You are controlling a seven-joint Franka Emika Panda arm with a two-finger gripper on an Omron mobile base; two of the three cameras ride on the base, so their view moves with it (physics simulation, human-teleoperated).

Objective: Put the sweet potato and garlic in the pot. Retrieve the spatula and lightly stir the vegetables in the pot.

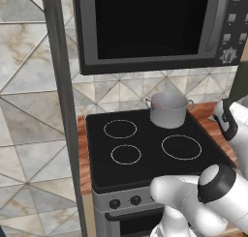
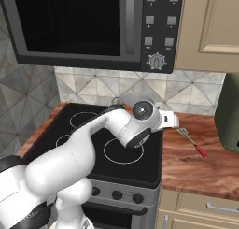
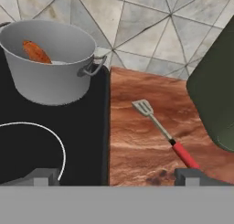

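Sweet potato [image 3: 35, 52] sits in the pot [image 3: 50, 81], so the spatula [image 3: 165, 133] beside it on the wooden surface [image 3: 137, 145] looks next, the wide-open pincer [image 3: 116, 176] needing to drop onto its handle.

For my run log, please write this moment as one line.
reddish-orange sweet potato: inside grey metal pot | red-handled metal spatula: lying on wooden counter | tool: open, empty

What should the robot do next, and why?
Probably lower the open gripper over the spatula on the counter and grasp its red handle. The sweet potato already lies in the pot; garlic isn't discernible.
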